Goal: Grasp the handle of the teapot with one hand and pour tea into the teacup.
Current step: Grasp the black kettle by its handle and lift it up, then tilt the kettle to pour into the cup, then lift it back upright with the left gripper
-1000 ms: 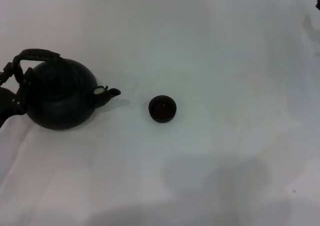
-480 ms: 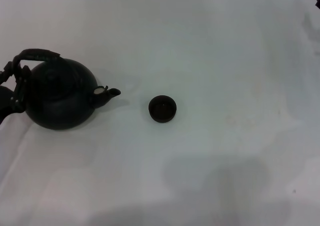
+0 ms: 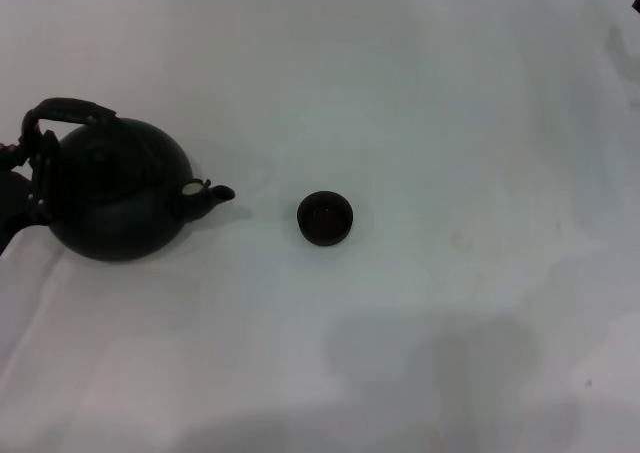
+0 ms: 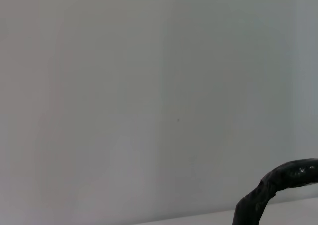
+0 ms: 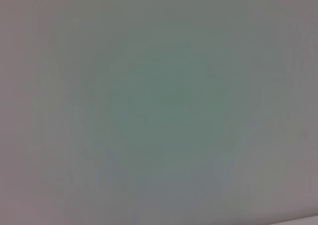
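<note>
The black teapot (image 3: 120, 193) stands at the left of the white table, its short spout pointing right toward the teacup. The small dark teacup (image 3: 324, 218) sits near the middle, a short gap to the right of the spout. My left gripper (image 3: 30, 168) is at the left edge of the head view, against the left leg of the arched handle (image 3: 68, 109) and shut on it. A piece of the handle also shows in the left wrist view (image 4: 278, 183). My right gripper (image 3: 636, 1) is only a dark sliver at the top right corner.
The white table (image 3: 450, 123) stretches to the right of and behind the cup. Soft shadows lie on it near the front edge. The right wrist view shows only plain white surface.
The teapot has shifted slightly left and its spout has dropped a little. The left gripper has closed further. The teacup has not moved.
</note>
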Tool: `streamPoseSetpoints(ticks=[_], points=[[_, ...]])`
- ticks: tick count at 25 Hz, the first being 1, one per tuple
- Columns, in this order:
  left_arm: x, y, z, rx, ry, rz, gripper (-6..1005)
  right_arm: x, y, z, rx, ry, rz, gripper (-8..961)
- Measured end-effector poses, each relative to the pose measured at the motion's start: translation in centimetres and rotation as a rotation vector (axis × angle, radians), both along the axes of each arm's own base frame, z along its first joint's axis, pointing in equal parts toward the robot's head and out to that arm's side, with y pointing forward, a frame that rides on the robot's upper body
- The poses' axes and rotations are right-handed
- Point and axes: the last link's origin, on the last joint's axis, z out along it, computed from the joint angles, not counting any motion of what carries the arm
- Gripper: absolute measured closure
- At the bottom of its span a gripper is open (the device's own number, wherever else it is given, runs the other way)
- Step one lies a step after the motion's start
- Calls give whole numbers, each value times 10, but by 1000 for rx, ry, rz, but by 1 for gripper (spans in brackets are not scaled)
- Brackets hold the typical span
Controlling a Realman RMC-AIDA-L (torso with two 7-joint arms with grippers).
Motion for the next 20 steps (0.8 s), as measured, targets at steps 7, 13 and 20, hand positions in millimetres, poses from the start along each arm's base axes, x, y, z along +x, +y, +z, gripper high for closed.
streamPoseSetpoints(ticks=[7, 13, 20], points=[[3, 3, 1, -3, -43, -1, 875, 2, -1, 1, 2, -2, -3, 97], [8, 16, 11, 9, -63, -33, 879, 2, -1, 2, 5, -3, -1, 97], [20, 38, 26, 31, -1, -122, 878, 2, -1, 3, 6, -5, -1, 97]])
